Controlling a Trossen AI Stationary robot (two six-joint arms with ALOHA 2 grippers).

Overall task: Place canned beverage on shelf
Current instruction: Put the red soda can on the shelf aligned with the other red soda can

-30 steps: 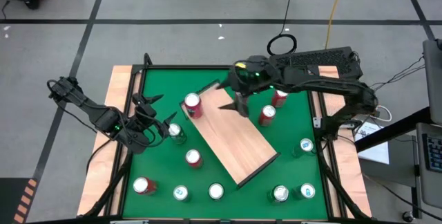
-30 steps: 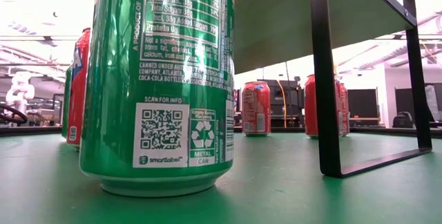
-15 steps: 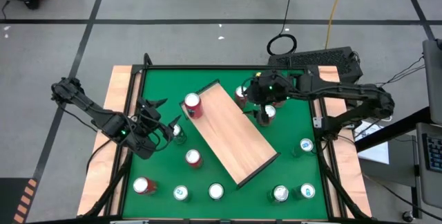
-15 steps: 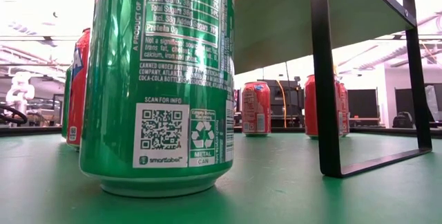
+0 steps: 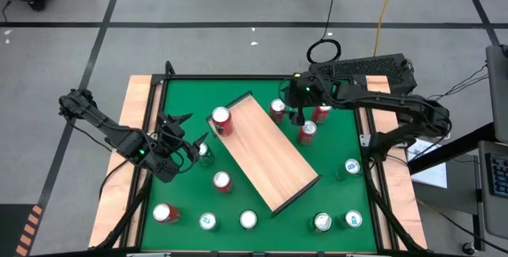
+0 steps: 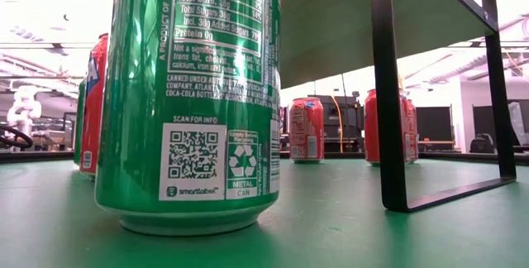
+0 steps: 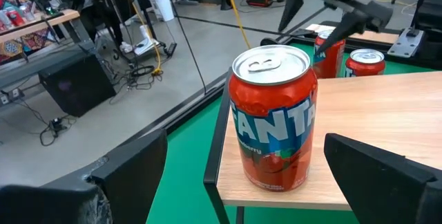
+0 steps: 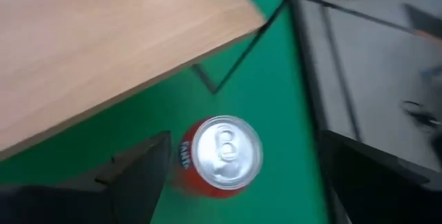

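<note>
The shelf (image 5: pixel 270 158) is a light wood board that lies slantwise across the green table. A red canned beverage (image 5: pixel 221 120) stands upright on its far left corner (image 7: pixel 273 120). My left gripper (image 5: pixel 189 128) is open, level with that can on its left and apart from it; its fingers (image 7: pixel 138 172) show on either side. My right gripper (image 5: pixel 292 114) hangs open above another red can (image 8: pixel 219 155), which stands on the table next to the shelf's far right edge (image 8: pixel 103 44). It touches nothing.
A green can (image 5: pixel 205 152) stands close by my left gripper. Two red cans (image 5: pixel 307 131) stand near my right gripper. Several more cans (image 5: pixel 248 220) line the table's near edge. In the low view a green can (image 6: pixel 194 102) stands beside a shelf leg (image 6: pixel 388 94).
My right gripper has left the space over the shelf's far end. It has gone toward the table's right edge and down, tipping its fingers lower, and now hangs over the red can beside the shelf. It has stayed open.
</note>
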